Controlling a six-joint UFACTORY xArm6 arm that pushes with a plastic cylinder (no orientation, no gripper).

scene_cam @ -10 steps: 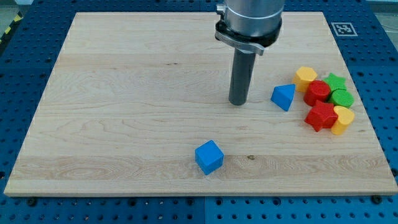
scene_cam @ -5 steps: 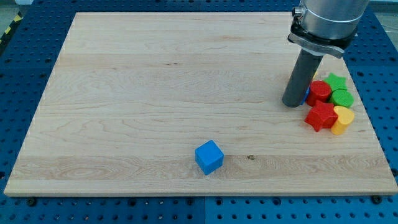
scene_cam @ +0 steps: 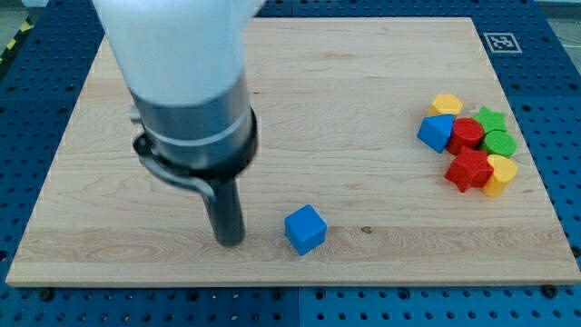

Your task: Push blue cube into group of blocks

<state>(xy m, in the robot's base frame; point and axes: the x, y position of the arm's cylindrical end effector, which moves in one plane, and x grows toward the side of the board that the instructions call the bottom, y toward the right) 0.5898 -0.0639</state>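
The blue cube lies near the board's bottom edge, about mid-width. My tip rests on the board just to the cube's left, with a small gap between them. The group of blocks sits at the view's right: a blue triangular block, a yellow block, a red block, a green star, a green block, a second red block and a second yellow block.
The wooden board lies on a blue perforated table. A black-and-white marker is at the board's top right corner. The arm's wide body hides part of the board's left half.
My tip has swung from beside the group at the right to the left of the blue cube. The blue triangular block now sits against the group. The blue cube has not moved.
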